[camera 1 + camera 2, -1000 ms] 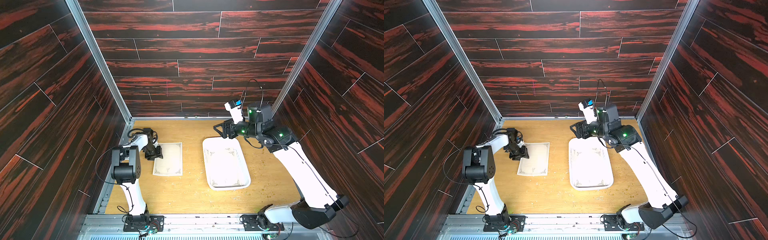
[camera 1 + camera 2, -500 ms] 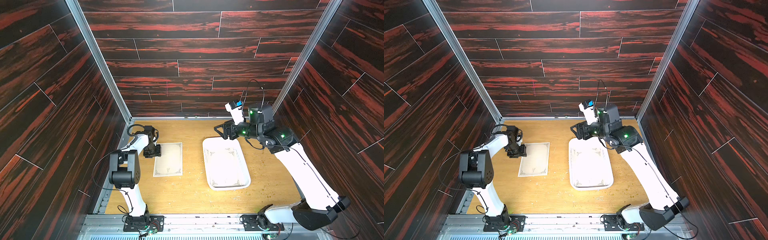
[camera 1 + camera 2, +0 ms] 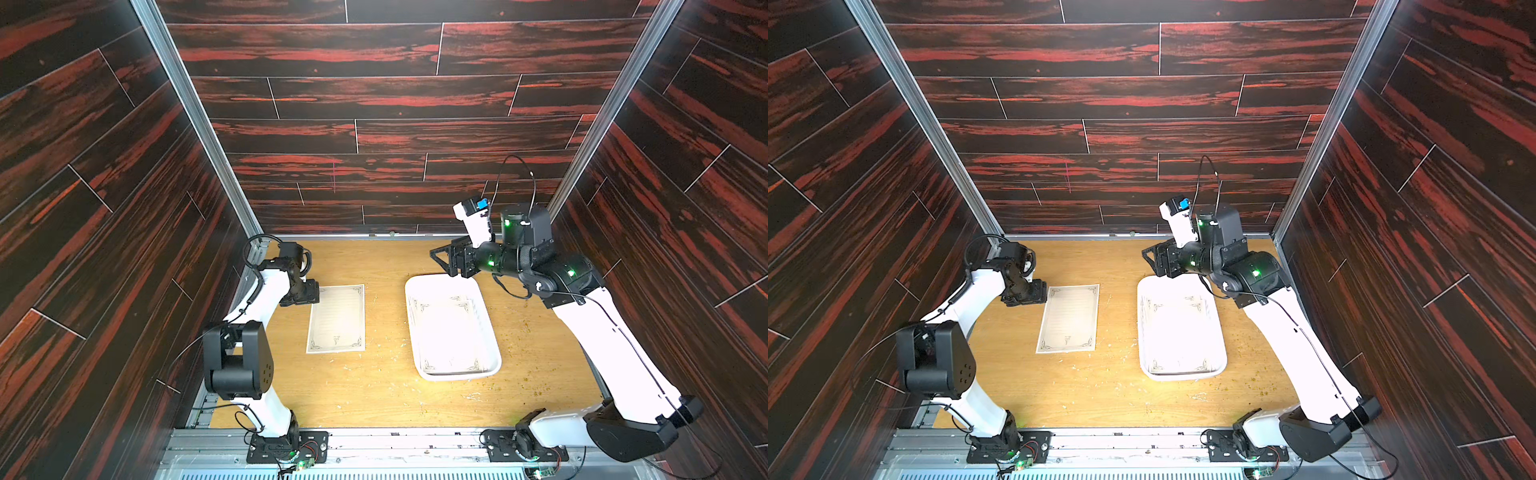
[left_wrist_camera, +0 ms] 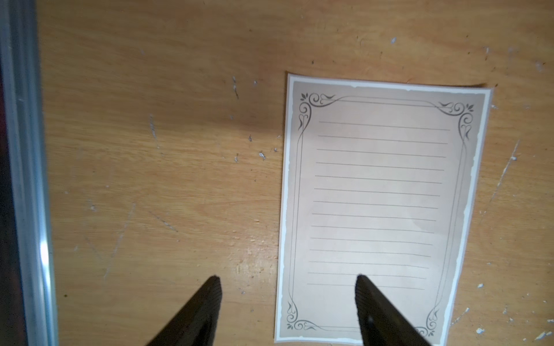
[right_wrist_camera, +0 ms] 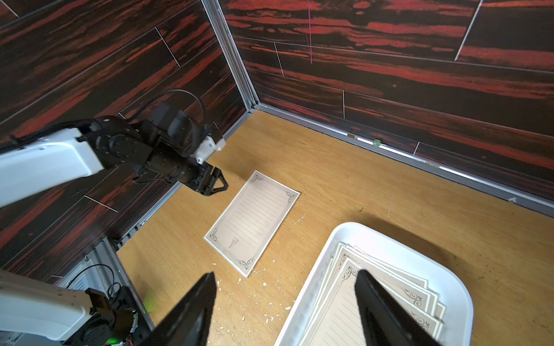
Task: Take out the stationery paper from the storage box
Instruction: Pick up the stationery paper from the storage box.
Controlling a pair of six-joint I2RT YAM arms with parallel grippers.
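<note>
Removal looks part done: one stationery paper sheet [image 3: 336,320] lies flat left of the storage box [image 3: 457,377], partly under the left gripper [image 4: 287,281], its fingers parted and empty, so the right gripper [image 5: 284,277], spread empty above the box, must next pinch another sheet [image 5: 395,278] inside.

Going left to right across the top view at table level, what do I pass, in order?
Left claw → loose stationery sheet → storage box holding the remaining sheets. The right claw hangs over the box's far end, so I leave it unordered.
</note>
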